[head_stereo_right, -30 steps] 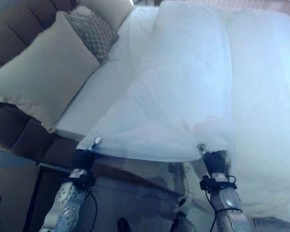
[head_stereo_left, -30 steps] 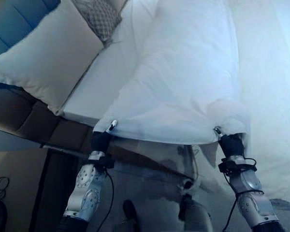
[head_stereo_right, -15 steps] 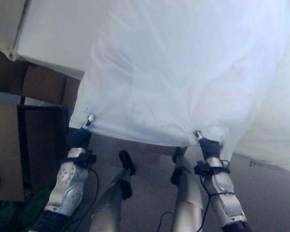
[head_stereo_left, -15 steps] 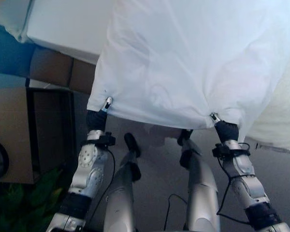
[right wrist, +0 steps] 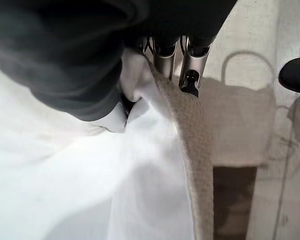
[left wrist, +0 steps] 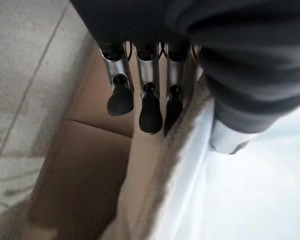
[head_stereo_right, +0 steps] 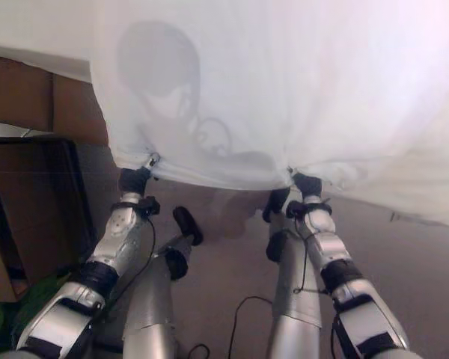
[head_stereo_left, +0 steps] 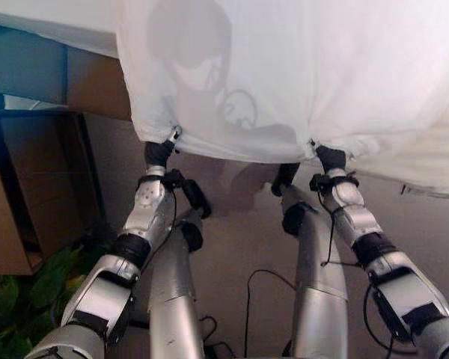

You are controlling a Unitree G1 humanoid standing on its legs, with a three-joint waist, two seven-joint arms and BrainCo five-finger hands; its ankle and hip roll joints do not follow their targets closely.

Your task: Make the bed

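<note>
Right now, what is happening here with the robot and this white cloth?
The robot is making the bed. It holds the near edge of a white sheet with both hands: the left hand pinches one spot, the right hand another, arms spread apart. The sheet hangs from the hands and stretches away over the bed. Its edge is lifted above the floor, beside a brown bed frame.

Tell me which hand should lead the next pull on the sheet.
Neither clearly: left hand and right hand both pinch the white sheet along its lower edge, at about the same height. Pulling together looks best.
</note>
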